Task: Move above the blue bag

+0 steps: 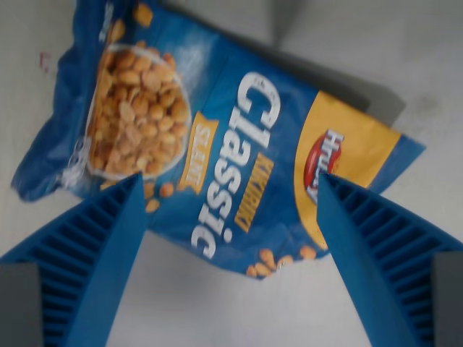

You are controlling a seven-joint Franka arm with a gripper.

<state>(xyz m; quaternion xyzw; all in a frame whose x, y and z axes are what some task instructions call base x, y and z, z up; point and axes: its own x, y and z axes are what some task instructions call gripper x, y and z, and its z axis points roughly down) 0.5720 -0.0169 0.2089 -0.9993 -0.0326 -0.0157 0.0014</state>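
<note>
A blue bag [217,130] of peanuts, printed with "Classic" and a bowl of nuts, lies flat on a pale surface and fills most of the wrist view. It has a yellow panel at the wrist view's right end. My gripper [228,177] hangs over it, open, with nothing between its two blue ribbed fingers. The left fingertip [134,181] overlaps the bag's lower edge near the bowl picture. The right fingertip [323,181] sits over the yellow panel. I cannot tell the height above the bag.
The pale grey tabletop [217,303] surrounds the bag. A dark shadow [340,79] falls on it just past the bag's upper right edge.
</note>
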